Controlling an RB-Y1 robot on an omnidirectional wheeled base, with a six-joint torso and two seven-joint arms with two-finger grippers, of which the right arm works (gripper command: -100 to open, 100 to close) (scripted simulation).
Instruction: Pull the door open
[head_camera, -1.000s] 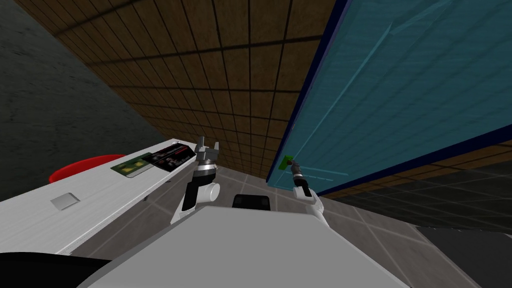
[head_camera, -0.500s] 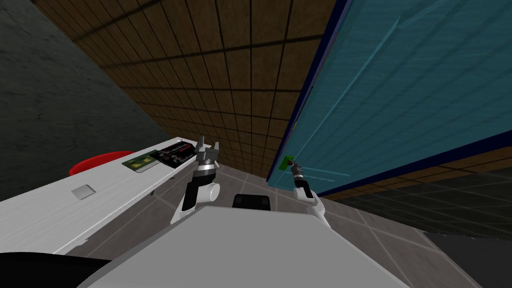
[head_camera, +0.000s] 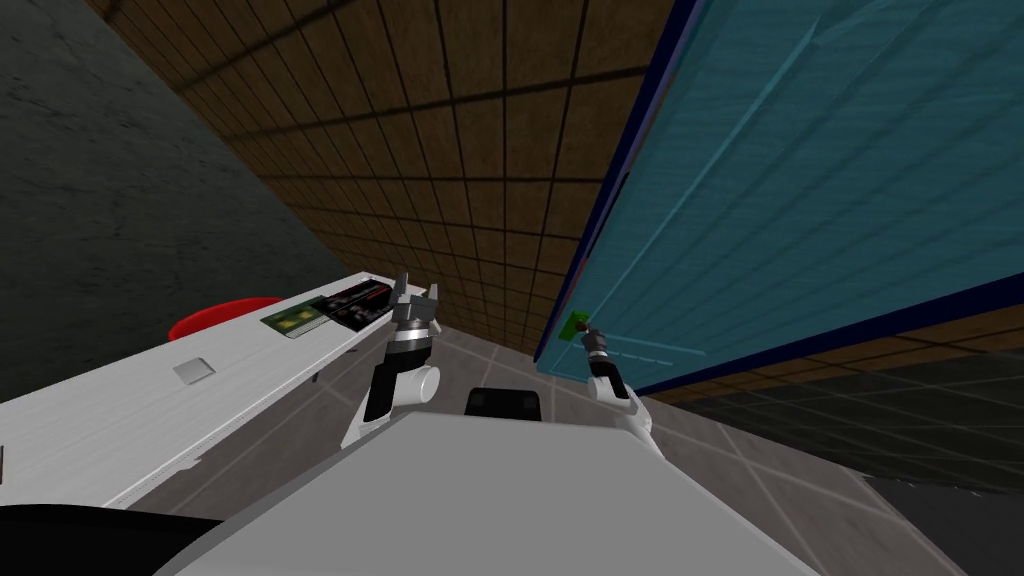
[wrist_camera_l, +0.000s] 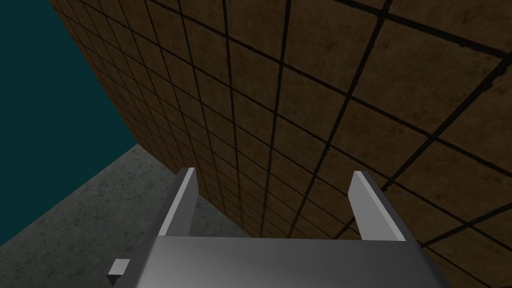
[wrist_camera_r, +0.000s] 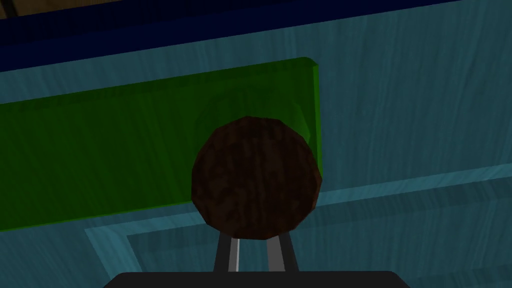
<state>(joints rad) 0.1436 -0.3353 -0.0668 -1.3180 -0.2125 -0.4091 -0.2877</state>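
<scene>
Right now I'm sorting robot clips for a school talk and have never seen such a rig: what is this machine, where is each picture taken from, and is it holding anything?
It is a two-armed robot in a simulated house. The wide picture comes from a camera on its head, looking steeply down. The other two come from wrist cameras, each looking along that arm's claw. The right claw is at a teal door: its thin fingers stand close together at a round brown door knob on a green plate, apparently gripping it. The left claw is open, holds nothing and faces a brown tiled wall. On the robot's left stands a white table with a flat black item, a flat green item and a small grey square.
</scene>
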